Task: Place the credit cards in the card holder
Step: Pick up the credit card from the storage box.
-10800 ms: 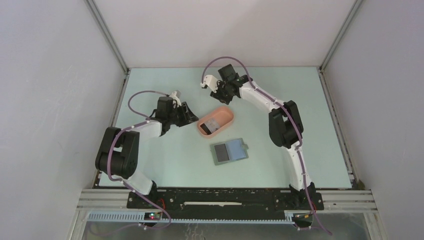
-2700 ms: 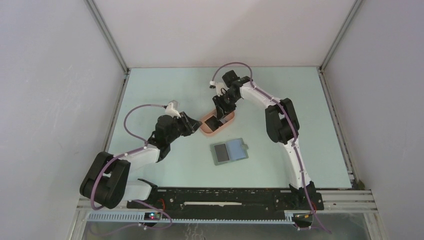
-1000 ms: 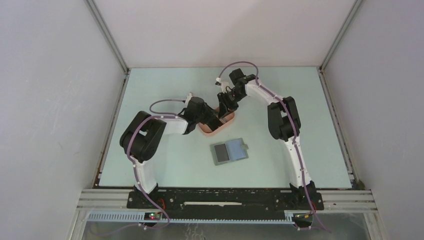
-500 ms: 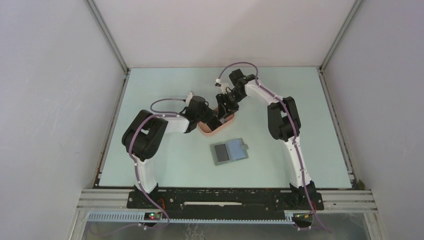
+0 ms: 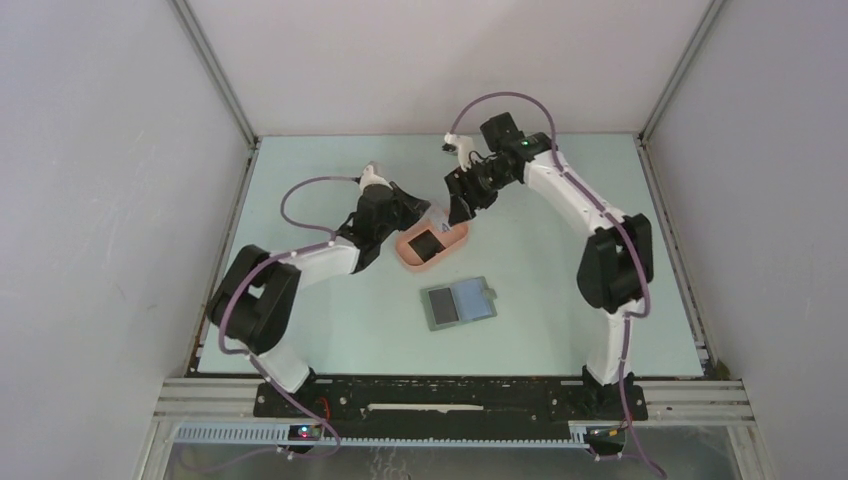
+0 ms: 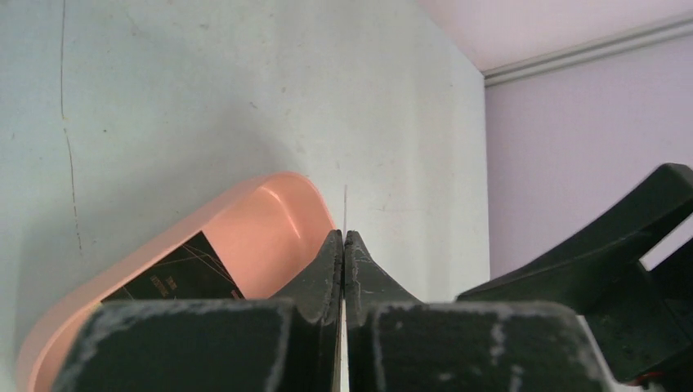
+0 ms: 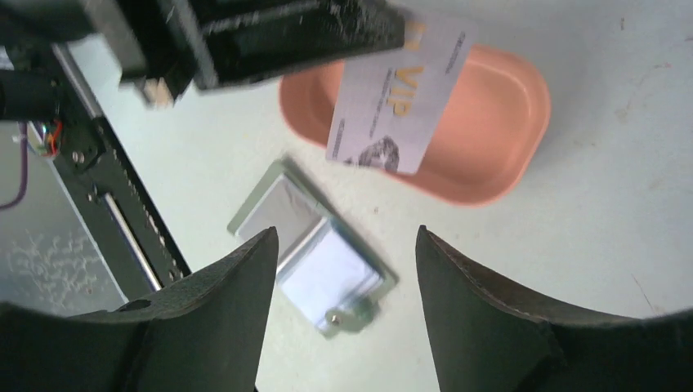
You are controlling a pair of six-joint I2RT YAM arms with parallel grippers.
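— While the left gripper (image 6: 344, 237) is pinched fully shut on the pale card (image 7: 398, 94), what should we mind first?

— The grip itself. From the left wrist we see that card only edge-on, a thin line poking past the fingertips. We take it that we hold it by one end only, in the air over the pink tray (image 7: 490, 131). A quick swing could twist it loose.

— And the right gripper (image 7: 343, 241)?

— Its jaws stand wide with nothing between them, looking down on the tray and the card holder (image 5: 458, 303). The holder lies opened flat on the table (image 5: 560, 260), near the tray but apart from it, on the side toward our bases.

— So we carry the card across?

— Yes, low and steady, free edge leading, and we come in at a shallow angle. We cannot tell from here where the slot opens. The holder looks light, so we think the right gripper should pin it down.

— The dark card (image 5: 425, 245)?

— It lies in the tray and waits its turn.
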